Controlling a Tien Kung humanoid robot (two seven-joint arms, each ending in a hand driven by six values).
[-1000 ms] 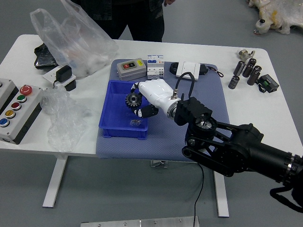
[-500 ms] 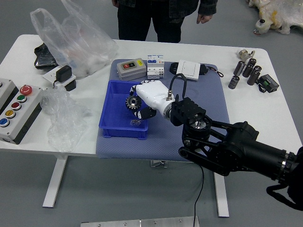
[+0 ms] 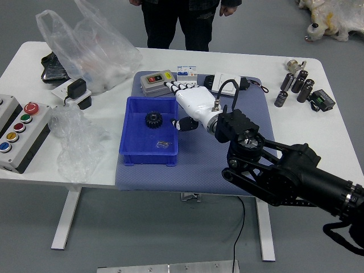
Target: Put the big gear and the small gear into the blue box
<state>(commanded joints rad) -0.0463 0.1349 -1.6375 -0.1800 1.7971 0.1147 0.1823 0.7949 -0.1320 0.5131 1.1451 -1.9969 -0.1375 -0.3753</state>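
Observation:
My right hand [image 3: 175,103] is over the right wall of the blue box, its fingers spread and holding nothing. A dark gear [image 3: 153,119] lies inside the blue box [image 3: 133,138], near its upper middle. Lower right of that gear, a small metallic-looking item [image 3: 163,144] rests on the box floor; whether it is the small gear I cannot tell. My left hand is out of view.
A grey device [image 3: 157,83], a white-and-blue box [image 3: 186,74] and a white block [image 3: 226,83] stand behind the blue box. Plastic bags and a button panel [image 3: 21,131] are at left, dark cylinders [image 3: 297,81] at right. A person stands beyond the table, hands lowered.
The dark gear has left my right hand and now lies in the box. My hand has opened and moved up and right. The person has shifted slightly left since the previous frame.

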